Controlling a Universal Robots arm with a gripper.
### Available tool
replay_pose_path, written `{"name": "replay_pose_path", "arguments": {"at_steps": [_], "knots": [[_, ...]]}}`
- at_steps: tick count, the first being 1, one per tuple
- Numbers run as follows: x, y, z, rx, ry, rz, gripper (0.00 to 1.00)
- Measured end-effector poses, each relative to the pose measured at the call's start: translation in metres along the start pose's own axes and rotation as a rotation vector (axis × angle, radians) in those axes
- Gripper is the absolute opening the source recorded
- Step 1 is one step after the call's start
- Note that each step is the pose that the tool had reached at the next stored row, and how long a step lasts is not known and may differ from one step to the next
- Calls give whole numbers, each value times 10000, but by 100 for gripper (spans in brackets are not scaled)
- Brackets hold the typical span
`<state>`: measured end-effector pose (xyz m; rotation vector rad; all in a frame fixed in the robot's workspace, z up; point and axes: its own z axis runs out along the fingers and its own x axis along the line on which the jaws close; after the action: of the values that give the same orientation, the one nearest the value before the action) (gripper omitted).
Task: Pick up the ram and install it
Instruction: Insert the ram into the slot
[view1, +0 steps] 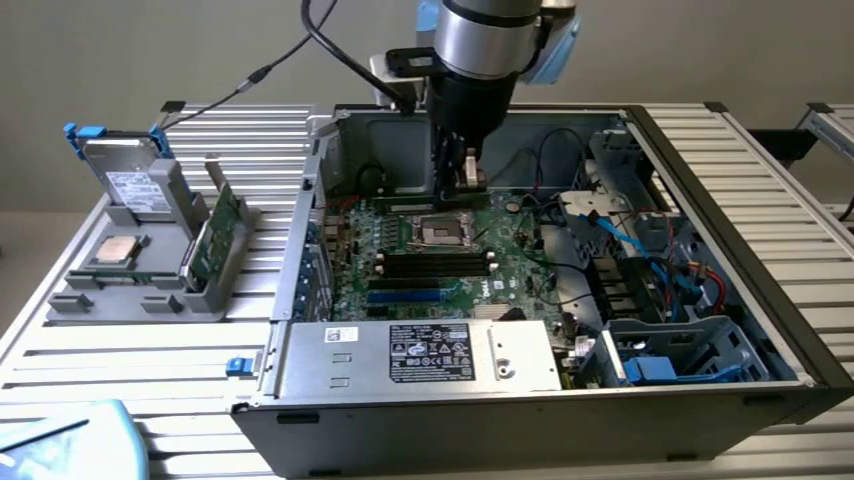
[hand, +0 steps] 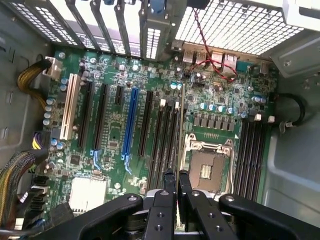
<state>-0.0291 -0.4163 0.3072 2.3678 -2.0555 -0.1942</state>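
I have the claw (hand: 177, 186) clamped on the ram (hand: 180, 125), seen edge-on. It hangs above the motherboard (hand: 114, 132), in line with the black slots (hand: 161, 145) beside the processor socket (hand: 207, 169).

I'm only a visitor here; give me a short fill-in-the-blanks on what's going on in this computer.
The jaws are ___ on the ram.
The ram hangs over the ___ inside the computer case.
The processor socket is ___.
The silver processor chip sits in the tray on the exterior view's ___.
Missing words: shut, motherboard, empty, left.
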Motion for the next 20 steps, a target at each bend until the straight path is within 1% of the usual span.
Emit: {"name": "replay_pose_path", "arguments": {"at_steps": [3, 6, 7, 9, 11, 12, 13, 14, 16, 17, 18, 19, 20], "knots": [[3, -3, 27, 87, -13, 319, 14], [7, -6, 72, 143, -45, 766, 14], [9, -7, 91, 154, -56, 886, 14], [12, -12, 126, 159, -59, 941, 14], [17, -25, 162, 158, -60, 946, 14], [20, -36, 178, 148, -61, 946, 14], [22, -45, 187, 119, -60, 949, 14], [24, -61, 189, 46, -41, 958, 14], [28, -91, 192, -141, 19, 979, 14], [30, -104, 192, -247, 54, 991, 14], [31, -118, 194, -339, 96, 1003, 14], [28, -131, 196, -393, 145, 1013, 14], [21, -141, 201, -420, 209, 1022, 14]]}}
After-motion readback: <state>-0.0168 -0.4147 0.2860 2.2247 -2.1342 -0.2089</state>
